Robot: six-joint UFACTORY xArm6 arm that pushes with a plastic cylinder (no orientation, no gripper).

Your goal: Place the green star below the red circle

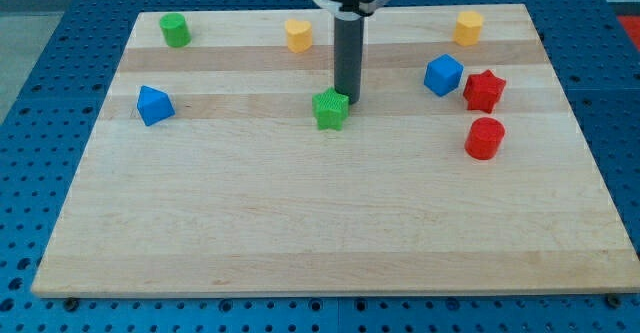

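The green star [330, 110] lies near the middle of the wooden board [320, 223], a little above centre. My tip [349, 100] touches its upper right side, with the rod rising toward the view's top. The red circle [485, 138], a short red cylinder, stands at the view's right, well to the right of the star and slightly lower.
A red star [484, 90] and a blue cube [443, 75] sit just above the red circle. A yellow block [474, 28] is at top right, a yellow heart [298, 35] at top middle, a green cylinder [175, 30] at top left, a blue block [153, 105] at left.
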